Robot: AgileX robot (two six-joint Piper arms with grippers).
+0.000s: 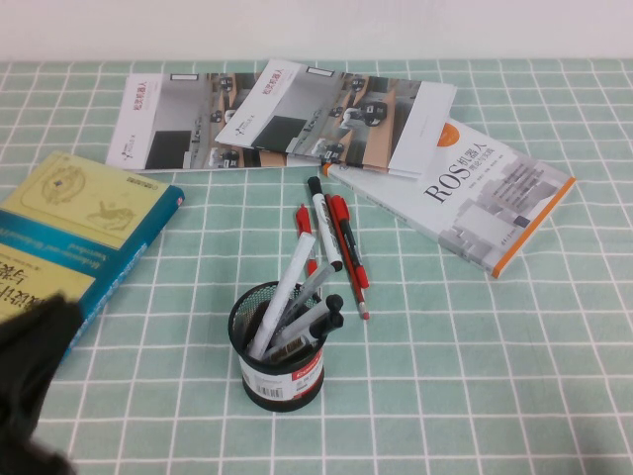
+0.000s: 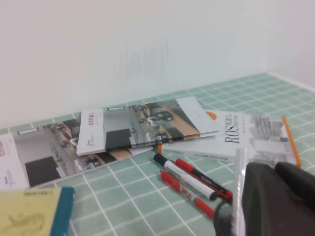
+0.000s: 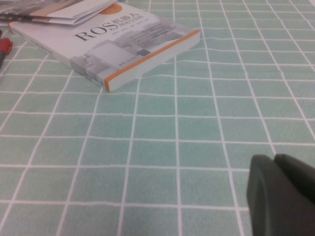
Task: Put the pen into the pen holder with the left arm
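The left gripper (image 2: 275, 196) is clenched with nothing between its fingers. In the high view it shows only as a dark shape at the near left corner of the table, high over the edge of the teal and yellow book (image 1: 69, 233). It holds no pen.

The pen (image 1: 281, 295) is well apart from this gripper, towards the middle of the table. It stands tilted inside the pen holder (image 1: 280, 361), its lower end down in the mesh cup and its upper end leaning out over the far rim, among several dark-capped markers. In the left wrist view a thin white bar rises just beside the gripper's fingers, and I judge it is the same pen.

Just beyond the holder, farther from the gripper, the white marker with black cap (image 1: 324, 226) and the red pens (image 1: 346, 252) lie on the green checked tablecloth (image 1: 495, 376). Farther again lie the ROS book (image 1: 475, 193) and the open brochures (image 1: 282, 114), near the wall.

The right gripper (image 3: 283, 194) rests low over bare cloth, with the ROS book well ahead of it, and its fingers are together, holding nothing.

I judge the placing step is done and the arm is in the retreat. The next move seems to call only for parking the left arm clear of the book under it, without touching the holder.
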